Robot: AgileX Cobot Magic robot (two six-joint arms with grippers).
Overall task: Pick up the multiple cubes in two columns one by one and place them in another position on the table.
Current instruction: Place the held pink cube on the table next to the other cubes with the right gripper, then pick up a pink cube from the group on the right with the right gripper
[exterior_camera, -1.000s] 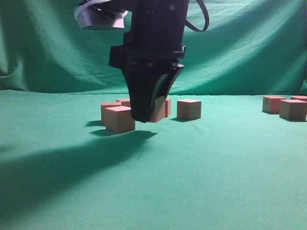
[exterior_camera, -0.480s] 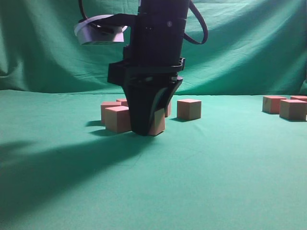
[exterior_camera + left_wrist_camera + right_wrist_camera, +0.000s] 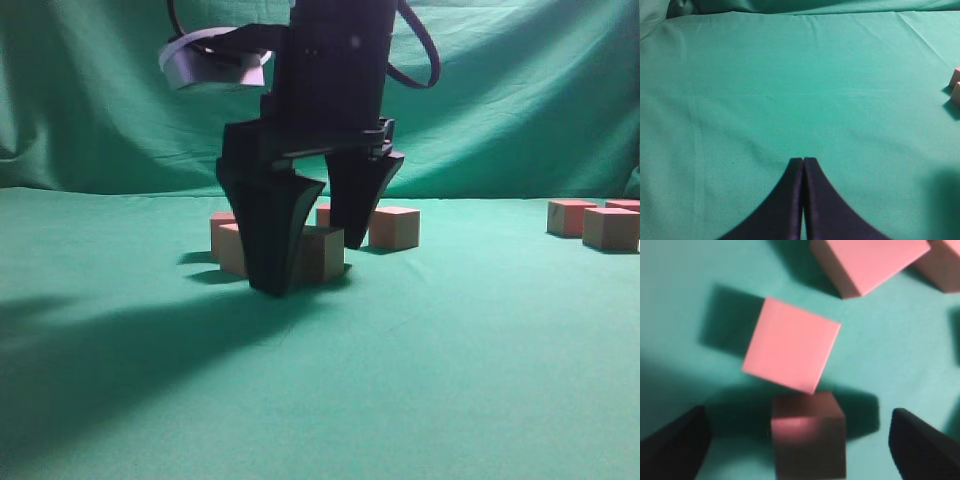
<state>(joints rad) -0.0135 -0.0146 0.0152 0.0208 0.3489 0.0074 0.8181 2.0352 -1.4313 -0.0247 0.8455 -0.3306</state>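
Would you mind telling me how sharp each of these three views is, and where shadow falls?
Exterior view: sharp, the right gripper throwing a long shadow leftward across the table. Right wrist view: soft, the nearest cube shaded. Left wrist view: clear, shadowed in the lower right corner.

Cube count: eight cubes show in the exterior view, five bunched mid-table and three off at the right edge. The right wrist view only catches four. Two grippers: right gripper, left gripper. One table.
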